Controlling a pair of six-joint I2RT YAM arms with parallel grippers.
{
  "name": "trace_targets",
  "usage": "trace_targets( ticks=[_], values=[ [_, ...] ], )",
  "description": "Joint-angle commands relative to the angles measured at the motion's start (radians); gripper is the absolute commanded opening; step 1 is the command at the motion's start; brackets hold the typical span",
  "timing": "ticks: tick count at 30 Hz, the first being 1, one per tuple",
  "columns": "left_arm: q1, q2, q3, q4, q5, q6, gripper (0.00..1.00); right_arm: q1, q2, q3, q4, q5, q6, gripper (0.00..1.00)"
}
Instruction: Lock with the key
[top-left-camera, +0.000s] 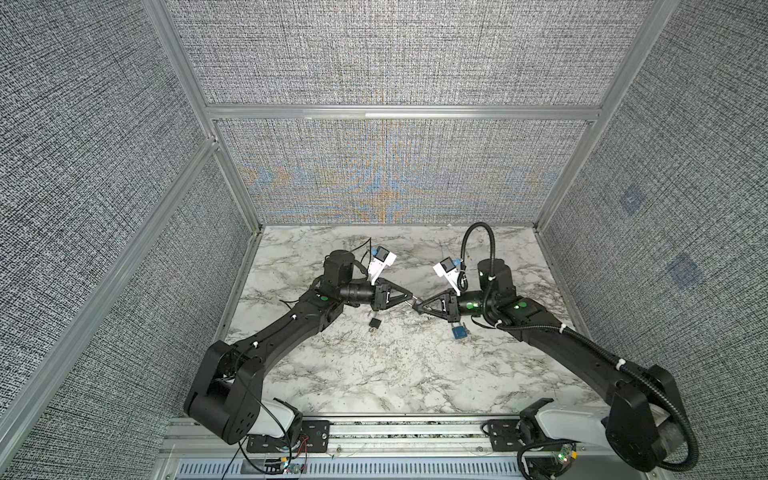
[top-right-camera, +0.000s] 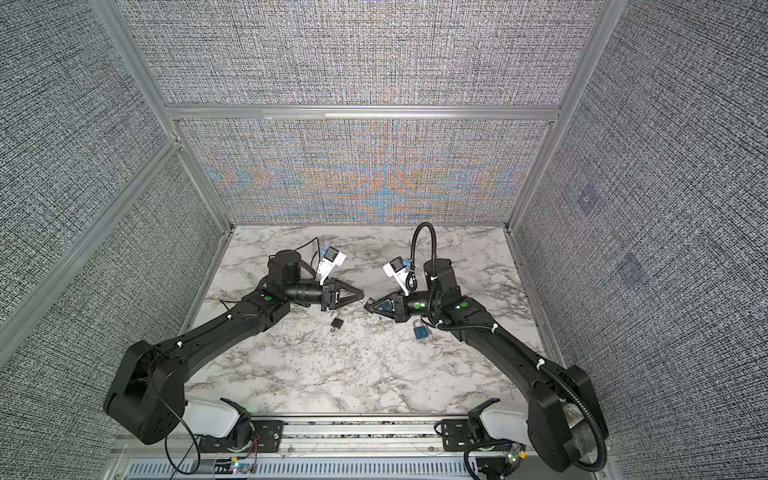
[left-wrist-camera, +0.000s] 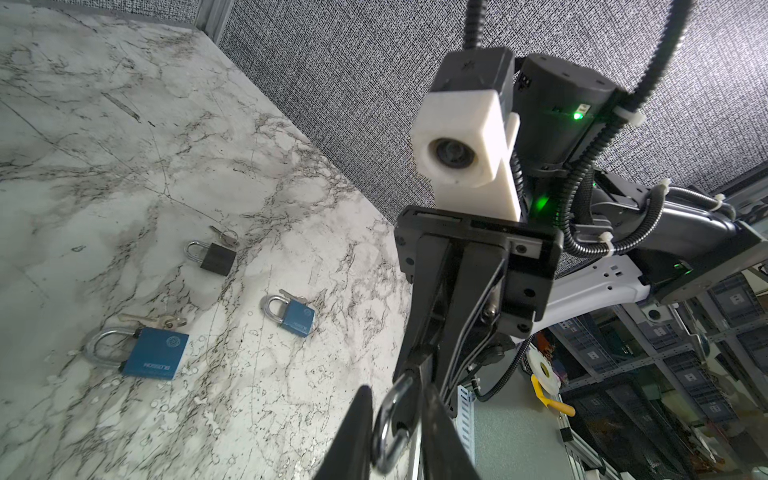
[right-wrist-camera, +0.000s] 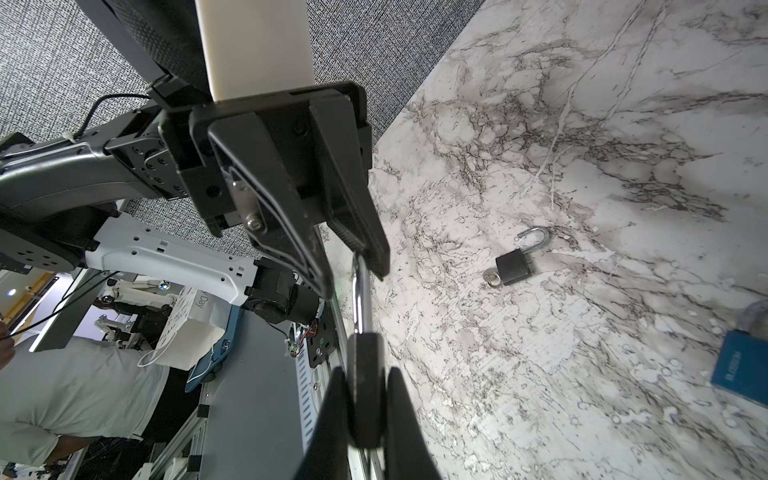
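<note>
A black padlock (right-wrist-camera: 365, 353) hangs in the air between my two grippers over the middle of the marble table (top-left-camera: 374, 374). My right gripper (right-wrist-camera: 365, 376) is shut on its dark body. The steel shackle (left-wrist-camera: 388, 428) runs from the body into my left gripper (left-wrist-camera: 395, 401), whose fingers are closing on both sides of it. In both top views the two gripper tips meet, left gripper (top-left-camera: 411, 297) against right gripper (top-left-camera: 418, 306). No key shows on the held padlock. Keys (left-wrist-camera: 160, 320) lie beside a large blue padlock (left-wrist-camera: 153, 353) on the table.
On the table lie a black padlock (right-wrist-camera: 514, 266) with its shackle swung open, a second black padlock (left-wrist-camera: 216, 258) with keys, and a small blue padlock (left-wrist-camera: 296, 318). The blue padlock (top-left-camera: 459, 331) sits under my right wrist. Fabric walls (top-left-camera: 395, 174) enclose three sides.
</note>
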Motion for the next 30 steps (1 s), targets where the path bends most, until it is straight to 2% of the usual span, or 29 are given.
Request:
trace_targets(
  ticks=[1, 8, 20, 30],
  values=[
    [0.001, -0.001, -0.002, 0.007, -0.005, 0.012, 0.23, 0.001, -0.002, 0.0, 0.038, -0.013, 0.01, 0.0],
    [0.002, 0.002, 0.0, 0.009, -0.004, 0.01, 0.19, 0.0, -0.003, 0.0, 0.046, -0.018, 0.018, 0.0],
    [0.001, 0.012, -0.006, 0.007, -0.003, 0.013, 0.0, 0.001, -0.017, -0.006, 0.126, -0.066, 0.091, 0.0],
    [0.001, 0.002, -0.016, 0.008, -0.022, 0.021, 0.0, 0.001, -0.038, -0.017, 0.177, -0.111, 0.149, 0.0]
  ],
)
